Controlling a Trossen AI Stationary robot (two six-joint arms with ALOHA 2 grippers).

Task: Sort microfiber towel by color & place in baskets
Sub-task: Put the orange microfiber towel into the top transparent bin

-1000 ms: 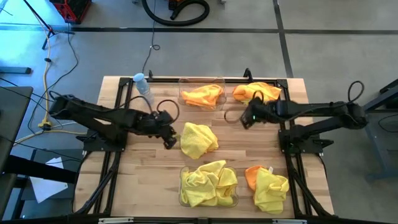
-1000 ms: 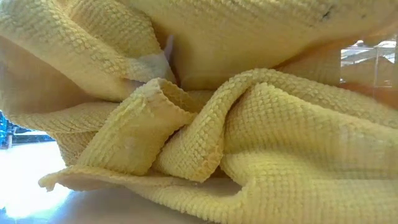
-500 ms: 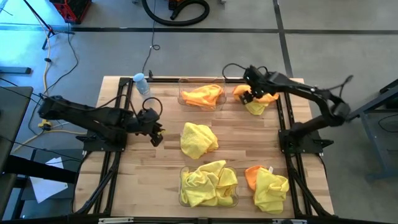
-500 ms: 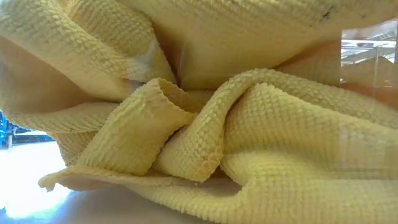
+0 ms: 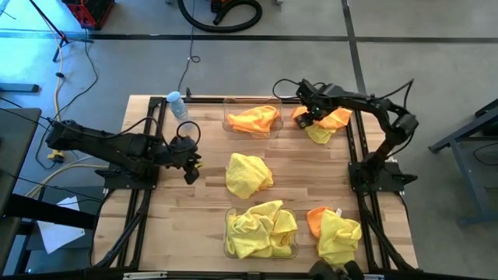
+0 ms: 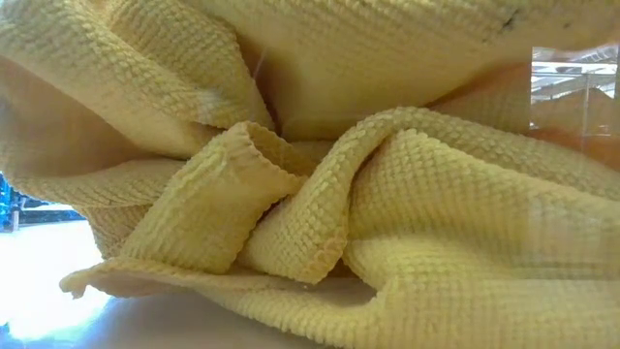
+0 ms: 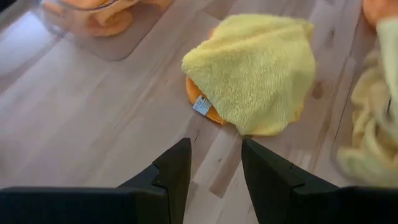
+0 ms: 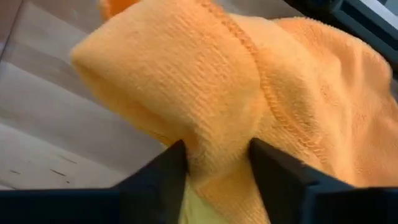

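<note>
Since a second ago, right hand (image 5: pixel 309 117) has moved the short way down onto the far-right pile — fingers now pinching a fold of orange towel (image 8: pixel 186 99). Left hand (image 5: pixel 191 165), spread and empty, has drawn back from the middle yellow towel (image 5: pixel 248 173). Risk: the yellow towel (image 5: pixel 319 134) beneath snags and rides into the orange basket (image 5: pixel 250 119).

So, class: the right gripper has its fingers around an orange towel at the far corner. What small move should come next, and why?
Probably finish closing the right gripper: the orange towel sits bunched between its fingers, not yet lifted toward the basket with orange towels.
</note>
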